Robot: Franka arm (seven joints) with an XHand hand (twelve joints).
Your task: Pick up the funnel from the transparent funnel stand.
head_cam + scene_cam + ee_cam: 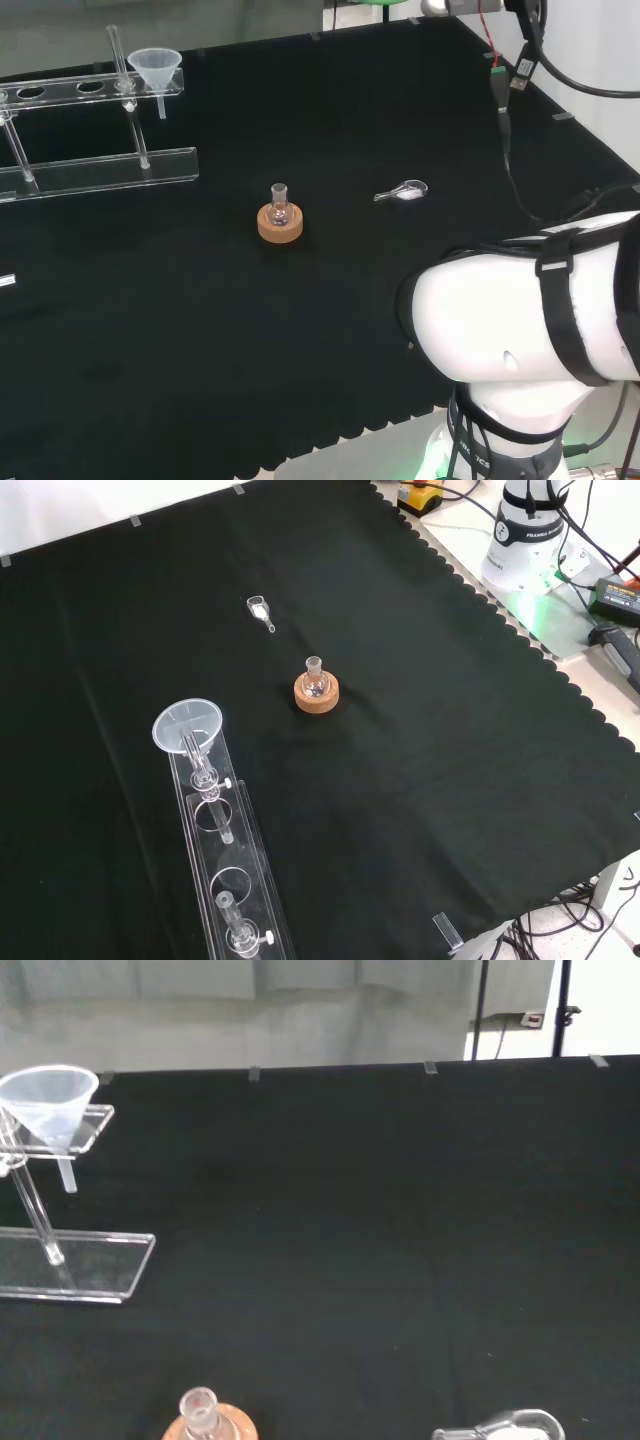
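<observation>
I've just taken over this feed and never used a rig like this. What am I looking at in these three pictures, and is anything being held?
The big white shape in the head view is the robot arm, filmed from behind its base. The front view looks down on the black cloth from the opposite side; the wrist view looks out from the arm's wrist. On the cloth: a clear funnel stand with the funnel seated in its end hole, a small flask on a cork ring, and a small clear scoop. The funnel sits untouched.
</observation>
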